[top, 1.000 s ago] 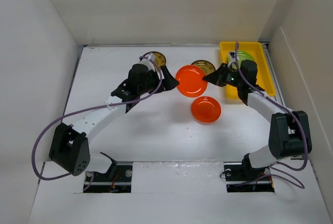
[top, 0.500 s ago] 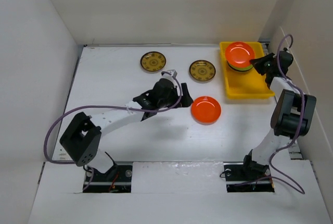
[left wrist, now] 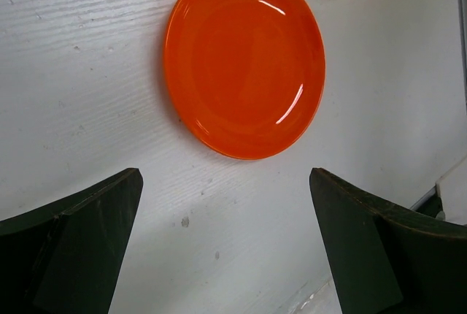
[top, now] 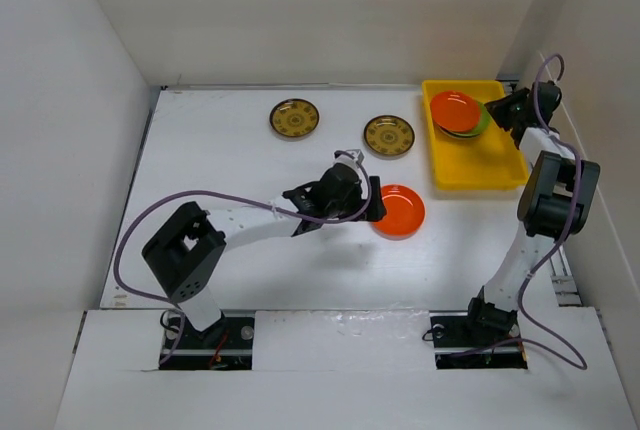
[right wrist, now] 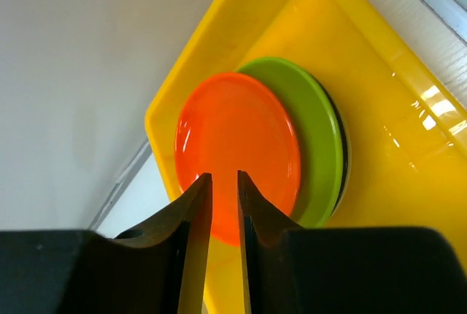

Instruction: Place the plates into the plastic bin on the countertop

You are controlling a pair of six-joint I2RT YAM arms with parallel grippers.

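The left hand [top: 376,200] is spread as wide as it goes and holds nothing. It hangs low at the 9 o'clock rim of an orange plate [top: 399,212] that lies flat on the white surface [top: 230,170]. From the wrist, this plate [left wrist: 244,58] sits at 12 o'clock, just beyond the fingertips and clear of them.

The yellow bin [top: 480,165] lies at 2 o'clock on the surface. At its far end a second orange plate [top: 453,110] rests tilted on a green plate [top: 481,123], with a dark rim [right wrist: 345,155] showing beneath. The right hand [right wrist: 224,175] hovers over that plate's edge, parted by only a narrow slit and gripping nothing.

Two brown-gold plates [top: 295,118] [top: 388,135] lie at 11 and 1 o'clock, apart from each other.
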